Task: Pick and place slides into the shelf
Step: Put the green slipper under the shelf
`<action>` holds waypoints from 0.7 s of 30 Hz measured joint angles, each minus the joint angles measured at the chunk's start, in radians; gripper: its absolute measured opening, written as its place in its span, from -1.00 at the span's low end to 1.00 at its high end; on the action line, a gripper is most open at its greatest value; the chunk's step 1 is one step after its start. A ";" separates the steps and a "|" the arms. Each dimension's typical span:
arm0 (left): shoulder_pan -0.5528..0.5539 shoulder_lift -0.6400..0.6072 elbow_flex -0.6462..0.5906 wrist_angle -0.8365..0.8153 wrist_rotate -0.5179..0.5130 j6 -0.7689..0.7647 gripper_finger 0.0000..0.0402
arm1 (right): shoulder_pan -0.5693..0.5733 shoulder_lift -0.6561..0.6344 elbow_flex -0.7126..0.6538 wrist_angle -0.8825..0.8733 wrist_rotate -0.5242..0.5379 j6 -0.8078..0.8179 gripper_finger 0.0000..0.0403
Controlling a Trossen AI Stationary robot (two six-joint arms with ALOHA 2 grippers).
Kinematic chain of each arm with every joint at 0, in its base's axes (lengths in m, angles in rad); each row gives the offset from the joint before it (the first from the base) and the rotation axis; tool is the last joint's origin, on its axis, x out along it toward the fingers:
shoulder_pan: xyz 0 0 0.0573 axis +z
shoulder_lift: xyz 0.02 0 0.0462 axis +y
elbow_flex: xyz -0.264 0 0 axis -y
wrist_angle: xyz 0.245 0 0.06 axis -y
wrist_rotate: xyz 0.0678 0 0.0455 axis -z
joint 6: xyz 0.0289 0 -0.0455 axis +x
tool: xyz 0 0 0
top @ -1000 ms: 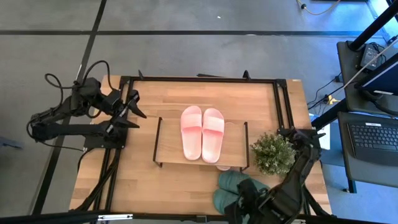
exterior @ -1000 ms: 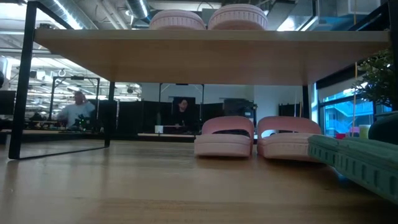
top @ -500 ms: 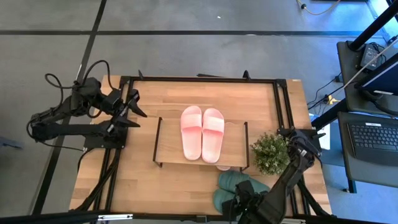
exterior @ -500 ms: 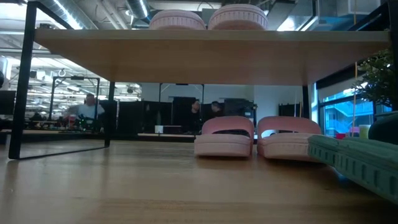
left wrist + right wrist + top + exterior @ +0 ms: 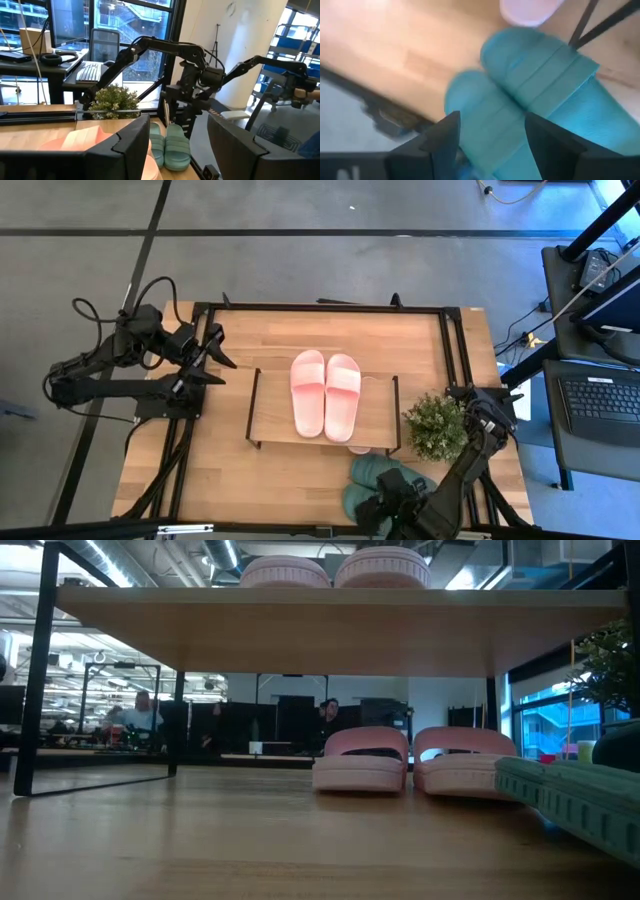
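Right gripper [image 5: 385, 508]: fingers apart, over green slides [image 5: 372, 480] at desk's [image 5: 300, 470] 5 o'clock | left gripper [image 5: 212, 352]: open, 9 o'clock | pink slides [image 5: 325, 392] atop shelf [image 5: 275, 420]

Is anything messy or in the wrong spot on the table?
Only the green slides: they sit on the table in front of the shelf, not in it. The right gripper hovers open above them. The pink pairs look neat.
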 joint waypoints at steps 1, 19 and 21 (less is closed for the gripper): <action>0.000 0.000 0.000 0.000 0.000 0.000 -0.05 | 0.012 -0.005 -0.001 -0.001 0.013 0.050 0.10; 0.000 0.000 0.000 0.000 -0.003 -0.012 -0.05 | 0.041 -0.031 -0.016 0.290 -0.040 -0.130 0.10; 0.000 0.000 0.000 0.001 -0.003 -0.021 -0.05 | 0.031 -0.034 -0.016 0.351 -0.083 -0.180 0.10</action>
